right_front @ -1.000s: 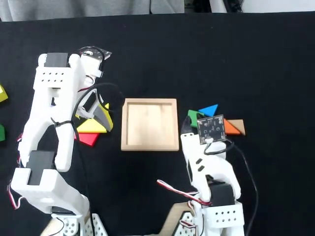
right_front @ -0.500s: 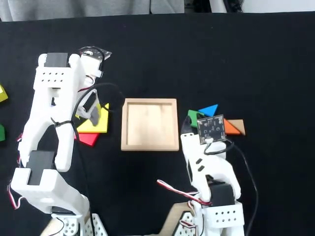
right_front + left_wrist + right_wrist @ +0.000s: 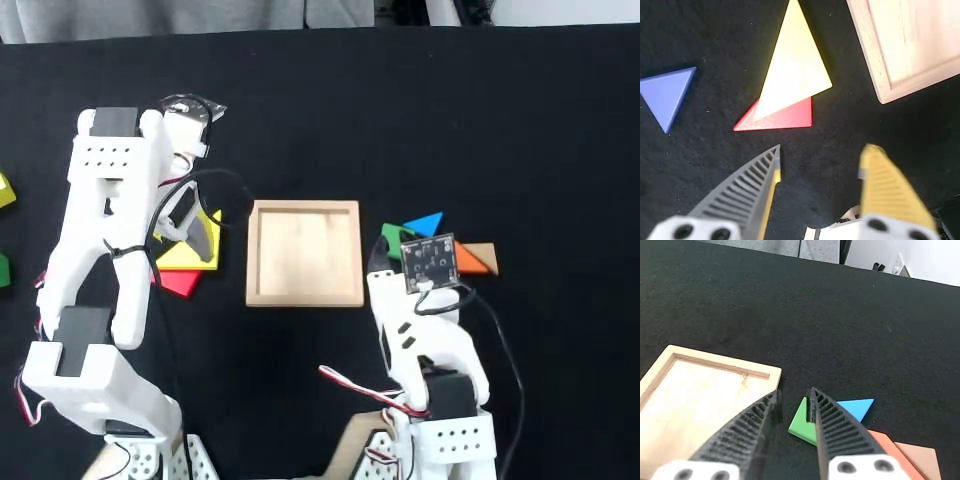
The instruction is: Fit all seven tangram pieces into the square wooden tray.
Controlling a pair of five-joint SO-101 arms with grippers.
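The square wooden tray (image 3: 305, 253) lies empty between the arms. Left of it, a yellow triangle (image 3: 185, 255) overlaps a red triangle (image 3: 180, 282). My left gripper (image 3: 195, 235) hovers open above them, its fingers apart over bare cloth just short of the red triangle (image 3: 785, 115). The yellow triangle (image 3: 792, 70) and a purple-blue triangle (image 3: 665, 92) lie beyond it. Right of the tray sit green (image 3: 395, 238), blue (image 3: 425, 222), orange (image 3: 470, 262) and brown (image 3: 483, 252) pieces. My right gripper (image 3: 793, 394) holds nothing, its fingers almost together above the green piece (image 3: 801, 427).
A yellow piece (image 3: 5, 190) and a green piece (image 3: 3, 268) lie at the table's far left edge. The tray's corner (image 3: 880, 65) is close beside the left gripper. Black cloth covers the table, with open room behind the tray.
The left gripper's fingers narrowed and then spread a little again above the yellow triangle. The pieces, the tray and the right arm have stayed put.
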